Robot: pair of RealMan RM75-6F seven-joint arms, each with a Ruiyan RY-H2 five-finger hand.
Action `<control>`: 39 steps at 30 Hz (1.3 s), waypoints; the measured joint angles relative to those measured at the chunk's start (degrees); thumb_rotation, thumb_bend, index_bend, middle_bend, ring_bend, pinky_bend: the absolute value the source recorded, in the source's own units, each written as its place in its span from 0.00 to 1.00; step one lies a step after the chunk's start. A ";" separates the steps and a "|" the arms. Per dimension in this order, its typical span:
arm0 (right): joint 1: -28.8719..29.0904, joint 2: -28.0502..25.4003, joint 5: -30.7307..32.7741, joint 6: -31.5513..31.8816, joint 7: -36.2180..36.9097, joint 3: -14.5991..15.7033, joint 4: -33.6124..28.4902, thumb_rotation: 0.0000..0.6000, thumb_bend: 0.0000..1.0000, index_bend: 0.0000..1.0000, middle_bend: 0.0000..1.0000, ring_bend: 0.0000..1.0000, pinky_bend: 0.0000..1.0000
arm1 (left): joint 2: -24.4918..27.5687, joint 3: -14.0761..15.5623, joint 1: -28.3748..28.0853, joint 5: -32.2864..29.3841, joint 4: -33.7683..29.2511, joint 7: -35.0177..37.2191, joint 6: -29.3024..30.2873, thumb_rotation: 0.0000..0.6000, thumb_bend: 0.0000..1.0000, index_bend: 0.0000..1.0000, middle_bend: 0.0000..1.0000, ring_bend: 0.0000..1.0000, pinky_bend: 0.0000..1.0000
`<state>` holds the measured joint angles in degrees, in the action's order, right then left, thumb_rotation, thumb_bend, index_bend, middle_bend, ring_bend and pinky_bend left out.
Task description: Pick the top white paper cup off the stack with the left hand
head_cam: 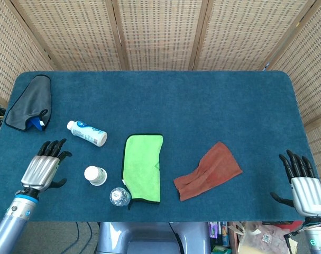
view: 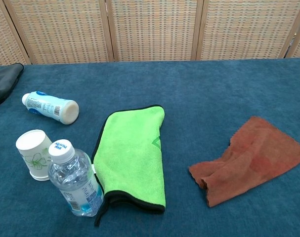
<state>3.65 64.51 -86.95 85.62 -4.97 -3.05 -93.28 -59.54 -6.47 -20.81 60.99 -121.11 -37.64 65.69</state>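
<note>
The stack of white paper cups (head_cam: 95,175) stands upright on the blue table, left of the green cloth; the chest view shows the cups (view: 34,153) with a leaf print. My left hand (head_cam: 44,168) hovers open just left of the cups, fingers spread, apart from them. It holds nothing. My right hand (head_cam: 303,182) stays open at the table's front right corner, far from the cups. Neither hand shows clearly in the chest view.
A clear water bottle (view: 75,179) stands right beside the cups, in front of them. A white bottle (head_cam: 86,132) lies behind them. A green cloth (head_cam: 144,166), a rust cloth (head_cam: 208,170) and a dark grey cloth (head_cam: 29,102) lie on the table.
</note>
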 measured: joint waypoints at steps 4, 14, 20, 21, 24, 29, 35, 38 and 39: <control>-0.04 -0.11 -0.12 0.23 0.36 -0.07 0.03 1.00 0.12 0.00 0.00 0.00 0.00 | -2.52 0.21 -2.15 -3.15 -0.04 -3.40 -0.37 1.00 0.24 0.28 0.00 0.00 0.00; -0.20 -0.40 -0.18 0.56 1.44 -0.18 0.13 1.00 0.12 0.00 0.00 0.00 0.00 | -9.49 1.59 -6.60 -9.16 0.83 -9.07 1.29 1.00 0.24 0.31 0.00 0.00 0.00; -0.22 -0.49 -0.14 0.55 1.75 -0.22 0.20 1.00 0.12 0.00 0.00 0.00 0.00 | -10.94 1.73 -8.40 -10.84 1.36 -9.96 2.68 1.00 0.24 0.31 0.00 0.00 0.00; -0.21 -0.49 -0.14 0.54 1.75 -0.22 0.20 1.00 0.12 0.00 0.00 0.00 0.00 | -11.20 1.80 -8.72 -11.08 1.42 -10.26 3.00 1.00 0.24 0.31 0.00 0.00 0.00; -0.21 -0.51 -0.15 0.55 1.76 -0.23 0.19 1.00 0.12 0.00 0.00 0.00 0.00 | -11.71 1.97 -9.45 -11.68 1.37 -10.70 3.41 1.00 0.24 0.32 0.00 0.00 0.00; -0.30 -0.57 -0.09 0.69 1.91 -0.29 0.19 1.00 0.12 0.00 0.00 0.00 0.00 | -12.30 2.48 -10.35 -12.41 1.16 -11.25 4.03 1.00 0.24 0.34 0.00 0.00 0.00; -0.37 -0.64 -0.15 0.87 2.30 -0.33 0.29 1.00 0.12 0.00 0.00 0.00 0.00 | -12.77 3.18 -11.17 -13.30 1.34 -11.63 4.96 1.00 0.24 0.34 0.00 0.00 0.00; -0.39 -0.60 -0.21 0.89 2.22 -0.30 0.30 1.00 0.12 0.00 0.00 0.00 0.00 | -12.93 3.47 -11.68 -13.75 1.68 -11.75 5.16 1.00 0.24 0.34 0.00 0.00 0.00; -0.40 -0.59 -0.20 0.88 2.19 -0.30 0.29 1.00 0.12 0.00 0.00 0.00 0.00 | -13.02 3.54 -11.81 -13.83 1.82 -11.75 5.26 1.00 0.24 0.34 0.00 0.00 0.00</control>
<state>3.26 63.92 -87.15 86.50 -2.77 -3.34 -92.99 -72.56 -2.93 -32.62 47.16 -119.29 -49.38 70.95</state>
